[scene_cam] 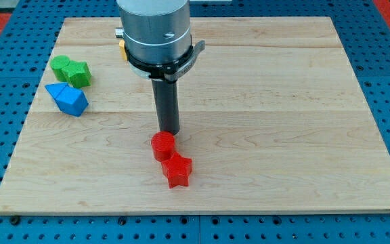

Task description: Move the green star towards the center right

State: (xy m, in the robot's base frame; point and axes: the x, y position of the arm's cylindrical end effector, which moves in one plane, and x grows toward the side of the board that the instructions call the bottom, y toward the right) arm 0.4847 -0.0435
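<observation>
Green star (71,70), far to the view's left of my tip (169,131), looks light, rigid and slide-prone, best pushed on its left flank; no pincer shows.

I find no legible text, label, brand, number or sign anywhere in my camera view. The wooden tabletop (263,81), the coloured blocks and the arm housing (154,27) above my tip (168,131) all present unmarked surfaces.
</observation>
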